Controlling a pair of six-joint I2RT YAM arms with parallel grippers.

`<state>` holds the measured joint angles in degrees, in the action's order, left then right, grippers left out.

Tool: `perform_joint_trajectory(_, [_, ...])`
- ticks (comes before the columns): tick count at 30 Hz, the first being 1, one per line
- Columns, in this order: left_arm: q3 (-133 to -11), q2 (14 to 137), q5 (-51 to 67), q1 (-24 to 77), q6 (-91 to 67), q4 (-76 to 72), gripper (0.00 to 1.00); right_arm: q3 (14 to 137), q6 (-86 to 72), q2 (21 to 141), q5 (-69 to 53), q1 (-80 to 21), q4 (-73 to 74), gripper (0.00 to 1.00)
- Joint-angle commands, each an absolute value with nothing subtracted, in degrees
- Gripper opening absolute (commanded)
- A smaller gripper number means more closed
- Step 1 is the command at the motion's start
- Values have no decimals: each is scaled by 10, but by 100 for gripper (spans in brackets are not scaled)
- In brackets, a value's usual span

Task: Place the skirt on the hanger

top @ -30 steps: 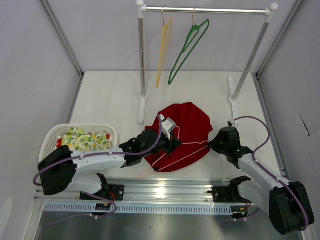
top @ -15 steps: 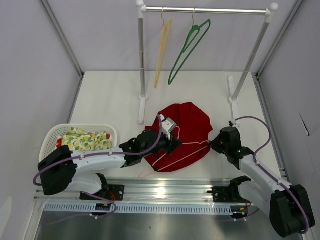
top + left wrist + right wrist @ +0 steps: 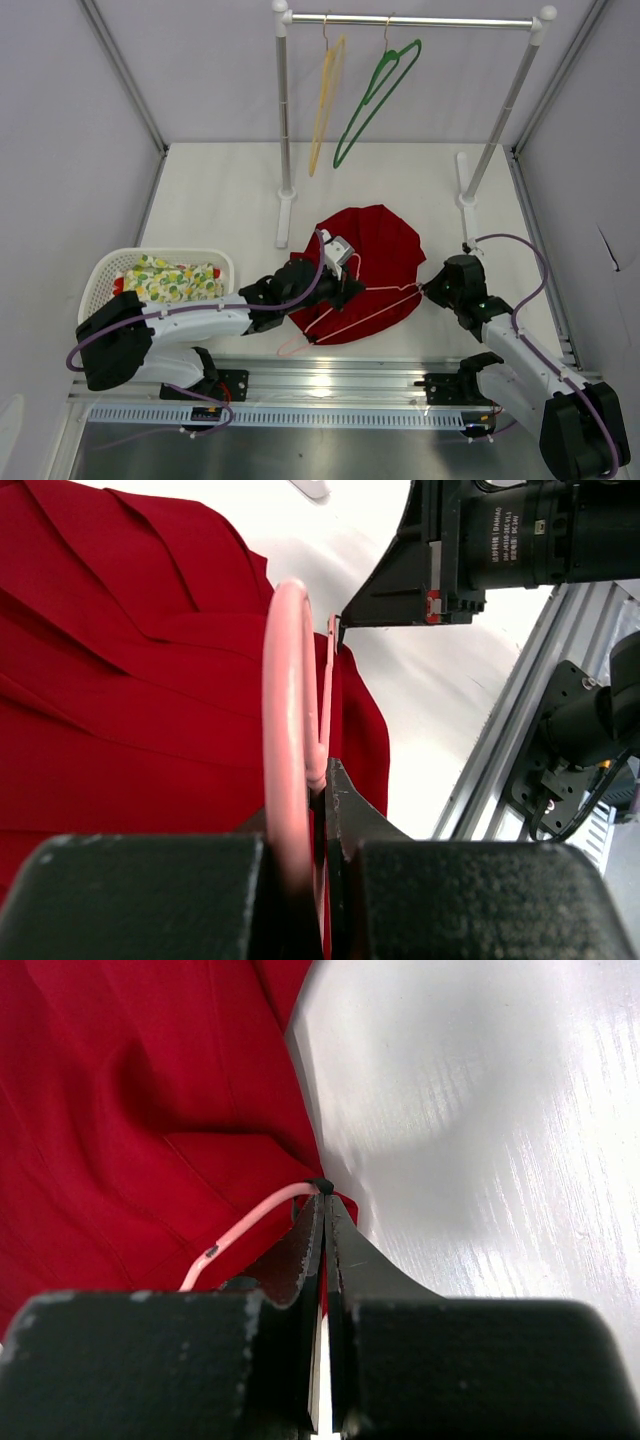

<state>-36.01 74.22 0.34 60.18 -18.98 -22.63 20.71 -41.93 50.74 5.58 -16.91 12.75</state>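
Table: skirt spread flat at centre. Hanger lies atop skirt's near half, not yet inside it. Left gripper clamped on hanger wire. Right gripper closed at skirt's right hem beside hanger tip; cloth pinched or not, cannot tell. Step, likely: fitting hem to hanger. Next: lift hem over tip.

The hanger lies on the skirt; basket far left; rack behind.

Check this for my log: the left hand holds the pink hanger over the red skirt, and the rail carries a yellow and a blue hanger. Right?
No: in the top external view the rail carries a yellow hanger and a green hanger, not blue. Rest holds.
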Motion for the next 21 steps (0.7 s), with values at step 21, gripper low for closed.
perform_joint_trajectory(21, [-410, 774, 7, 599, -175, -172, 0, 251, -405, 524, 84, -162, 168, 5])
